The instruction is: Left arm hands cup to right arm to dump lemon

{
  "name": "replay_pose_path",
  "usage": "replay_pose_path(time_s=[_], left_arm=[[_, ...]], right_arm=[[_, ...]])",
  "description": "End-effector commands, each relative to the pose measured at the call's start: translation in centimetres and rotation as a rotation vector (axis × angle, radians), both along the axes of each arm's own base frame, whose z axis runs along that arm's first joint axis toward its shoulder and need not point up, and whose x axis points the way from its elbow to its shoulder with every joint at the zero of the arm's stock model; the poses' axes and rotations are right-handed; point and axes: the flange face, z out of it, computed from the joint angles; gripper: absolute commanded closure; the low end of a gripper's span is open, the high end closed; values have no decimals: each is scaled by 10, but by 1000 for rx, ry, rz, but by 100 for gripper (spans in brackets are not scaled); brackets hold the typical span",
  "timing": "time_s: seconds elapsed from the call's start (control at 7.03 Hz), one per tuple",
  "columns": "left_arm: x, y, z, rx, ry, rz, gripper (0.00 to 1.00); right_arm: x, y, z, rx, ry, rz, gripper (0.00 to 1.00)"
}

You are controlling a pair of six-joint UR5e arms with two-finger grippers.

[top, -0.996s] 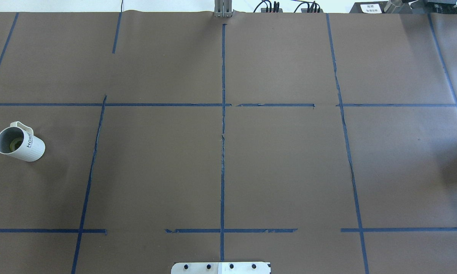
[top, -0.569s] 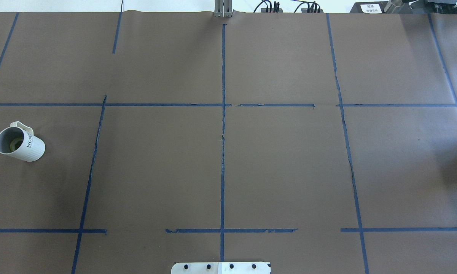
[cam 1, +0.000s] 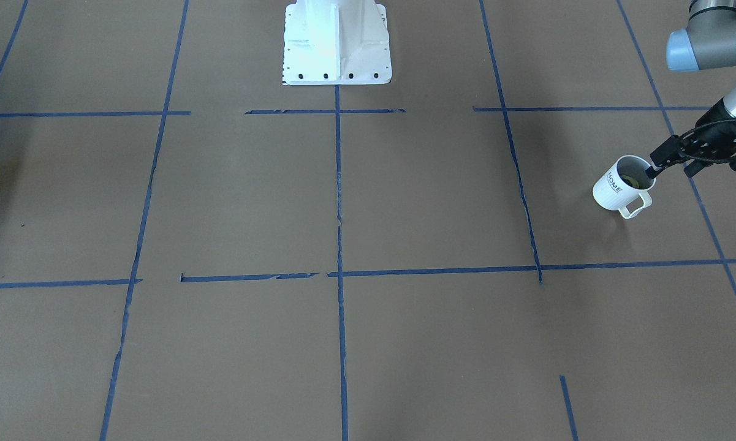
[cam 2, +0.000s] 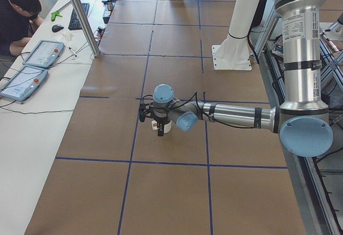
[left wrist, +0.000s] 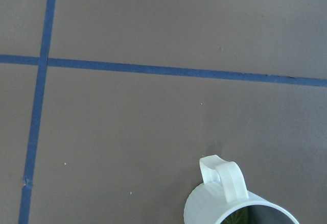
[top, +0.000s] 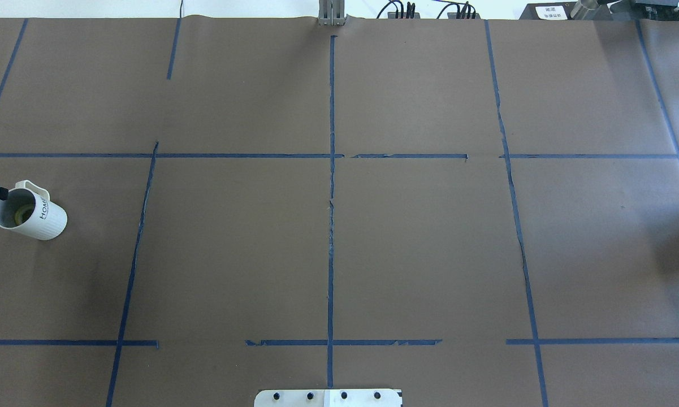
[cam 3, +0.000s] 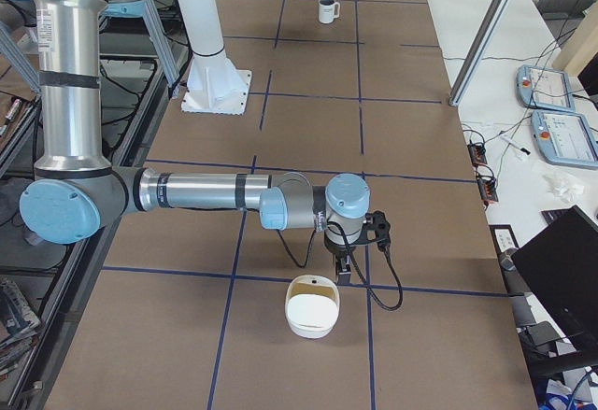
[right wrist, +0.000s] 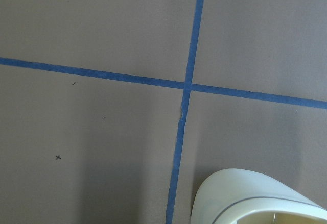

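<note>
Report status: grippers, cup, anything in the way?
Left gripper open at cup rim, not gripping. Right gripper over white bowl, open. Cup upright, lemon inside. Nothing seen blocking the cup.

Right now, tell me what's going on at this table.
The left arm reaches out to the cup, which stands upright at the left end of the table with the lemon inside. The left gripper is at the rim, jaws apart, one tip over the mouth; the cup is not yet lifted. The right arm hangs over a cream bowl at the opposite end; the right gripper is open.
</note>
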Motion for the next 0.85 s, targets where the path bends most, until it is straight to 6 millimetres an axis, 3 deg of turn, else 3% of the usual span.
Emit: replay_pose_path(time_s=[0.0, 0.14, 0.43, 0.71], left_arm=[[14, 5, 3, -11, -9, 17, 9], [13, 8, 6, -18, -12, 17, 17], [12, 10, 7, -18, -13, 18, 92], [12, 6, -4, 24, -25, 6, 99]], right_arm=[[0, 0, 1, 0, 0, -1, 0], [0, 0, 0, 0, 0, 0, 0], [0, 0, -1, 2, 0, 0, 0], [0, 0, -1, 1, 0, 1, 0]])
